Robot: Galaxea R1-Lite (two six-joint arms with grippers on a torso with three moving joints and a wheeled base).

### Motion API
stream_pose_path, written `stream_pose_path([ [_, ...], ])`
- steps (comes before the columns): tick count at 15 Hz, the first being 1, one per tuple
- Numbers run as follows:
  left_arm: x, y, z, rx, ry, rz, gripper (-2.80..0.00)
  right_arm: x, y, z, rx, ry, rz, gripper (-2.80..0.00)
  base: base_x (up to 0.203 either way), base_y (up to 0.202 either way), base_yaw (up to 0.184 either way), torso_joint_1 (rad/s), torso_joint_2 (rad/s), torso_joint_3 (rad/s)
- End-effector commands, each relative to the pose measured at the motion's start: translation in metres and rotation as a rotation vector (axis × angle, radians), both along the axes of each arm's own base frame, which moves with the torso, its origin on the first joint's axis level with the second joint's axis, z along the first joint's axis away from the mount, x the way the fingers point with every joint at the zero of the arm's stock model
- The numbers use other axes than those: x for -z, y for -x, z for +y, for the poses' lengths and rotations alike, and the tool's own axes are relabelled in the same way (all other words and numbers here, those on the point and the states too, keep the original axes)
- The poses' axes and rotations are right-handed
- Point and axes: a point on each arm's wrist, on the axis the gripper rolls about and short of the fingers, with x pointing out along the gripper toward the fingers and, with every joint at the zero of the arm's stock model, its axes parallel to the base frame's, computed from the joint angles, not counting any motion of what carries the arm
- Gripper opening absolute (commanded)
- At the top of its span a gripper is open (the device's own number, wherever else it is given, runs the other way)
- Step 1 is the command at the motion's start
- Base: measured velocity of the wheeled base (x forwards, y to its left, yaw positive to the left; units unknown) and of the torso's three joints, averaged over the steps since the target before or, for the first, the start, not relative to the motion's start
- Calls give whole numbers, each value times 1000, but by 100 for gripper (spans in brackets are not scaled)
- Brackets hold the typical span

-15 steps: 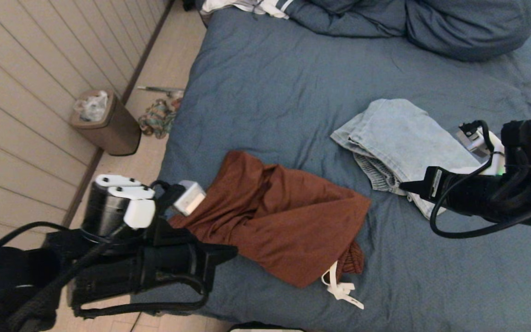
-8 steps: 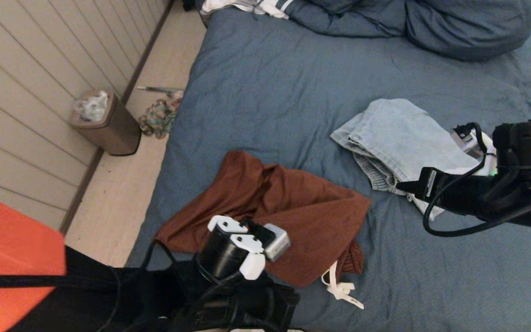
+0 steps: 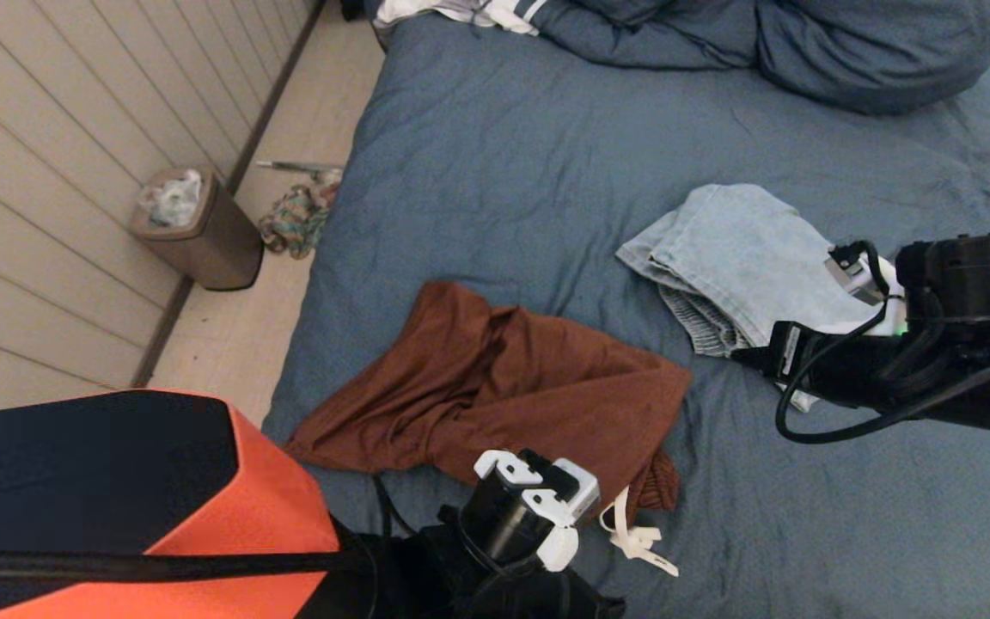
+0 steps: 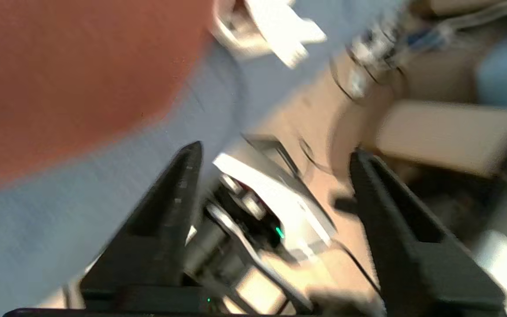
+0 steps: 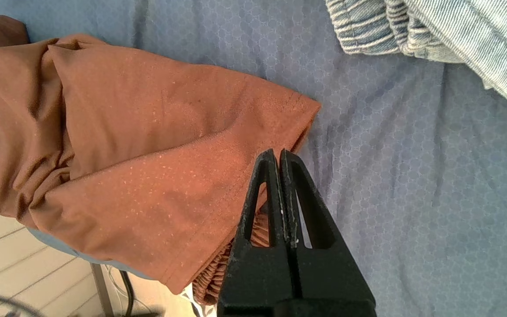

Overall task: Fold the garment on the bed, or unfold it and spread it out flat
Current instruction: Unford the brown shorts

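The bed (image 3: 504, 172) wears a slate-blue sheet, shown in the right wrist view with a faint honeycomb texture, and on it lies a rust-brown garment (image 3: 504, 387) with a white drawstring (image 3: 632, 537) at lower centre. Right of centre sit pale blue denim jeans (image 3: 744, 249) with a striped, ribbed waistband. At the left stand a brown bin (image 3: 203, 236) and beige planked wall (image 3: 48, 172); an orange-and-black robot panel (image 3: 134, 481) fills the lower left.

Soft even daylight, faint shadows, left wrist view motion-blurred, other views sharp
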Motion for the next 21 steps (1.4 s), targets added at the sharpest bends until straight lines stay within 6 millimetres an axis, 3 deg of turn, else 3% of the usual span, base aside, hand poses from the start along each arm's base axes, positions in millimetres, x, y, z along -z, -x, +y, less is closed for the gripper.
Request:
stream_pose_path([
  [1,25,-10,-9,-42,-37,-16,0,3,-2,0,-1,-1,10,-280,0,0,0,0,0,0],
  [6,11,-46,0,-132,0,-92,0,5,-3,1,-4,2,1,-280,0,0,0,0,0,0],
  [13,-11,-70,23,-186,-2,-189,0,5,-3,1,-9,4,0,-280,0,0,0,0,0,0],
  [21,6,-67,24,-170,-73,-201,0,4,-3,1,-9,4,-2,-280,0,0,0,0,0,0],
])
